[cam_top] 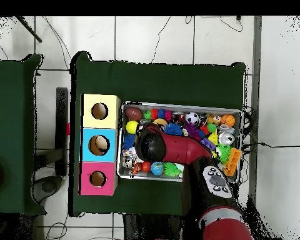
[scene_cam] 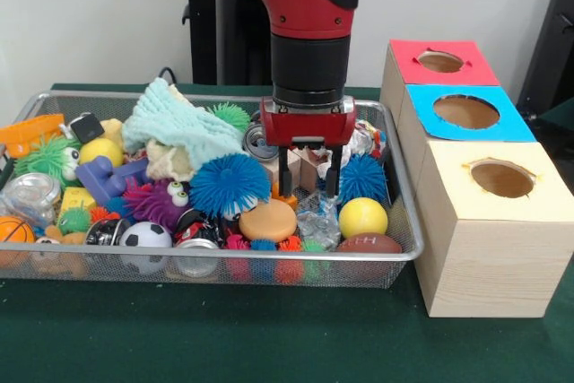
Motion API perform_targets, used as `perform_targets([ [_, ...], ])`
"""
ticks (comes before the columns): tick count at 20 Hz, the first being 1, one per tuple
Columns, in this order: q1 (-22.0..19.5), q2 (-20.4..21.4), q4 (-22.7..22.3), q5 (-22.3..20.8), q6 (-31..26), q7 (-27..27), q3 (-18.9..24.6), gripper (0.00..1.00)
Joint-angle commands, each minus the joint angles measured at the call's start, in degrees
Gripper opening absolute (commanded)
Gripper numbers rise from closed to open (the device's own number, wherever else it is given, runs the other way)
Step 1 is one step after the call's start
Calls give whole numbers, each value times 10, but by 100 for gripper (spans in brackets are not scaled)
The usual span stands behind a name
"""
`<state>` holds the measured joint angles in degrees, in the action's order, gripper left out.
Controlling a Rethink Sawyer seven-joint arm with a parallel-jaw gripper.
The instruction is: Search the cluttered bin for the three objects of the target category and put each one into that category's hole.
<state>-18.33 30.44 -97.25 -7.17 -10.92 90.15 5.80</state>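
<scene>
My gripper (scene_cam: pixel 308 178) hangs open inside the wire mesh bin (scene_cam: pixel 269 258), its two black fingers (scene_cam: pixel 332 178) spread on either side of some wooden blocks (scene_cam: pixel 301 166) and crumpled foil. Nothing is held. Around it lie a blue spiky ball (scene_cam: pixel 230 184), a second blue spiky ball (scene_cam: pixel 363 177), an orange disc (scene_cam: pixel 267 220), a yellow ball (scene_cam: pixel 362 217) and a small brown football (scene_cam: pixel 369 244). To the right of the bin stand three boxes with holes: red (scene_cam: pixel 440 61), blue (scene_cam: pixel 465 111) and pale yellow (scene_cam: pixel 502 178). In the overhead view the arm (cam_top: pixel 151 145) hides the gripper.
A pale green cloth (scene_cam: pixel 179 123) is heaped at the bin's back. Farther left lie a purple fuzzy toy with eyes (scene_cam: pixel 157 202), a soccer ball (scene_cam: pixel 145 236), a basketball (scene_cam: pixel 15 230) and several other toys. Overhead, the boxes (cam_top: pixel 99 145) touch the bin's (cam_top: pixel 180 105) left side.
</scene>
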Motion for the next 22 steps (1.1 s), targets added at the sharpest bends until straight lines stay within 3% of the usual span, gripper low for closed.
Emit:
perform_targets([
  [1, 7, -45, 56, 9, -3, 67, 41, 100],
  [17, 27, -38, 30, 9, 4, 89, 16, 100],
  [22, 24, -75, 66, 2, 22, 77, 16, 100],
])
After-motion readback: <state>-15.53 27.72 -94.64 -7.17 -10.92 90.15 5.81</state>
